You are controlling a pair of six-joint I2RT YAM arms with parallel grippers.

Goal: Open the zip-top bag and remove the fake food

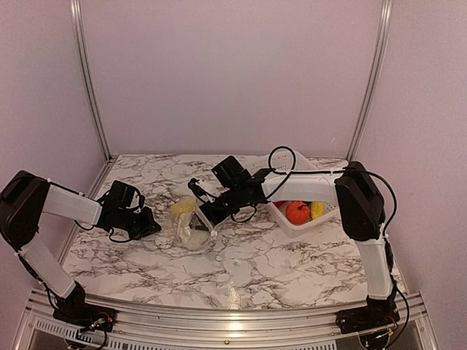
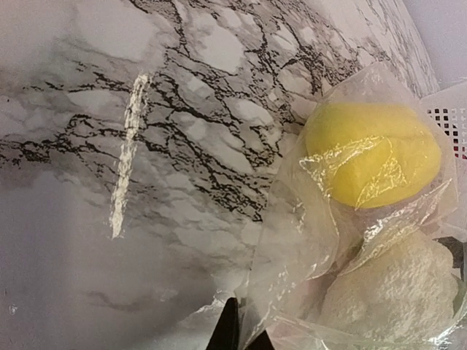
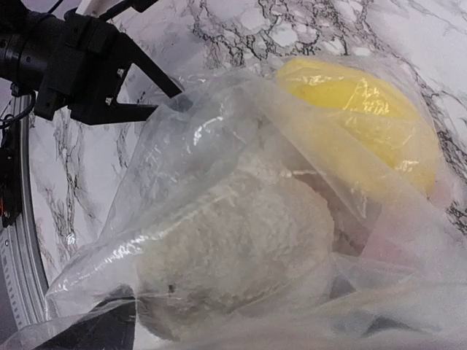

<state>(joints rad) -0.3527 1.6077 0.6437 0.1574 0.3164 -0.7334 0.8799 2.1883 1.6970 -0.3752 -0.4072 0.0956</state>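
In the top view the bag [image 1: 192, 227] lies on the marble table [image 1: 255, 266] between the two arms, its long axis running roughly from 11 to 5 o'clock; inside it sit a yellow toy [image 1: 182, 209] at the 11 o'clock end and a cream-white toy [image 3: 233, 248] below it. The left pincer [image 1: 155, 227] is at the bag's 9 o'clock side, so the bag lies at 3 o'clock from it; its fingers are drawn almost together on a corner of the film, seemingly pinching it. The right pincer [image 1: 208, 216] meets the bag at its 2 o'clock edge, and both are about equally near; film drapes over its fingers, which stand wide open, but whether it grips cannot be told. The left arm reaches low with its elbow out at 9 o'clock; the right forearm stretches level across from 3 o'clock, passing over the white basket [image 1: 288, 224], which holds an orange toy [image 1: 297, 212].
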